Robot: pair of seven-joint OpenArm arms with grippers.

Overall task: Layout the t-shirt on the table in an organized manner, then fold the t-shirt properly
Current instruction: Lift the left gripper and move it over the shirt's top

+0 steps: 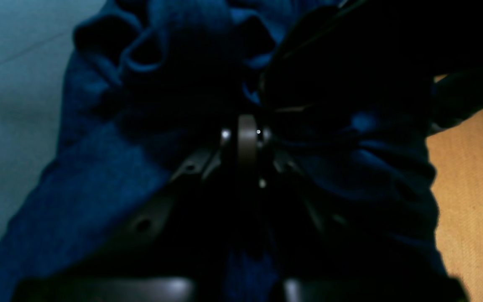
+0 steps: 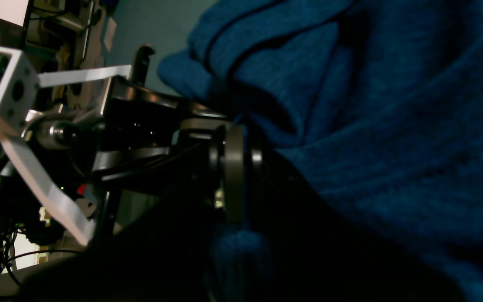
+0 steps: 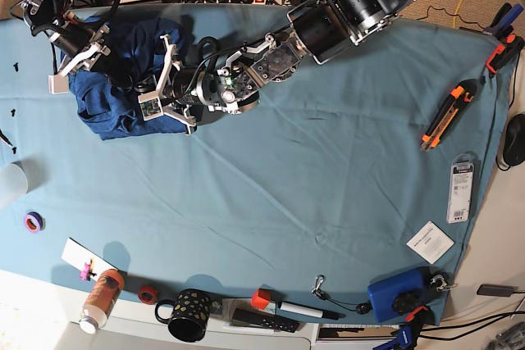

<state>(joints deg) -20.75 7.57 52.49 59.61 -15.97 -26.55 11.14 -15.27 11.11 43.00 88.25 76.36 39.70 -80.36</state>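
both jaws are clenched on the bunched t-shirt (image 3: 111, 96) near the worktop (image 3: 328, 194) edge; pulling apart may drag several layers together or slip.

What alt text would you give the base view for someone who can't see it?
Seen from above, two robot arms reach to a bunched dark blue t-shirt at the upper left of a teal-covered table, the left gripper and right gripper shut on its fabric. An orange utility knife lies far right; a dotted black mug stands on the near edge.
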